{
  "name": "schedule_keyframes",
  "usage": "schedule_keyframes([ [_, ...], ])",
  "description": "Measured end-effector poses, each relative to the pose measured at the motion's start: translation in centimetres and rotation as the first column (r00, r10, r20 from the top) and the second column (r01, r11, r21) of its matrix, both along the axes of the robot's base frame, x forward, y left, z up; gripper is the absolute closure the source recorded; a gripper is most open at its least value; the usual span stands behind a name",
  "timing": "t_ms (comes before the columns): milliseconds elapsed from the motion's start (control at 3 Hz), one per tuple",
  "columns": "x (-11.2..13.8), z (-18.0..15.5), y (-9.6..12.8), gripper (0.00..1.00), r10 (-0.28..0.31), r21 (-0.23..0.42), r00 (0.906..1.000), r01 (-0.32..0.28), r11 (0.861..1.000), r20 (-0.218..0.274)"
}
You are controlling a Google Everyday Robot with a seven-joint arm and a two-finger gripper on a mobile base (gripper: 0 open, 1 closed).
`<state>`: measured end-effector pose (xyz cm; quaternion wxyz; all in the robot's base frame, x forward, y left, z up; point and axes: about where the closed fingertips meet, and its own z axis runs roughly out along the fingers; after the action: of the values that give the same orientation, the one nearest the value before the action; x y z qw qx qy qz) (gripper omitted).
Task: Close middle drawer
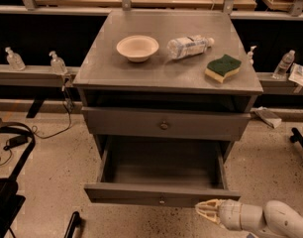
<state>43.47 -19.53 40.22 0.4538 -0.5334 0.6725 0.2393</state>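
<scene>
The middle drawer (159, 195) is pulled far out of the grey cabinet (97, 73). Its empty inside shows, and its flat front carries a small round knob (162, 201). My gripper (205, 212) is at the bottom right, low near the floor. It points left, just below and in front of the right end of the drawer's front. The fingers (207, 205) are a little apart and hold nothing. The drawer above (164, 125), with its own knob, is shut.
On the cabinet top lie a white bowl (137, 47), a plastic bottle on its side (188, 45) and a green-and-yellow sponge (223, 67). Small bottles (56, 62) stand on rails either side. A black chair base and cables (10, 148) are at the left.
</scene>
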Motion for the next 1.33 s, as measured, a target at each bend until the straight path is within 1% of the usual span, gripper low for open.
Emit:
schedule_keyframes([
  [333,2.9,-0.9,-0.4,1.0,-0.083,-0.03,0.9965,0.083,0.996,-0.009],
  [667,4.6,-1.4,-0.6,1.0,-0.148,-0.058,0.989,0.147,0.987,-0.006],
  [1000,6.3,-1.8,-0.8,1.0,-0.202,-0.084,0.9793,0.202,0.976,0.004],
  [1333,7.3,-2.0,-1.0,1.0,-0.237,-0.102,0.9715,0.237,0.966,0.013],
])
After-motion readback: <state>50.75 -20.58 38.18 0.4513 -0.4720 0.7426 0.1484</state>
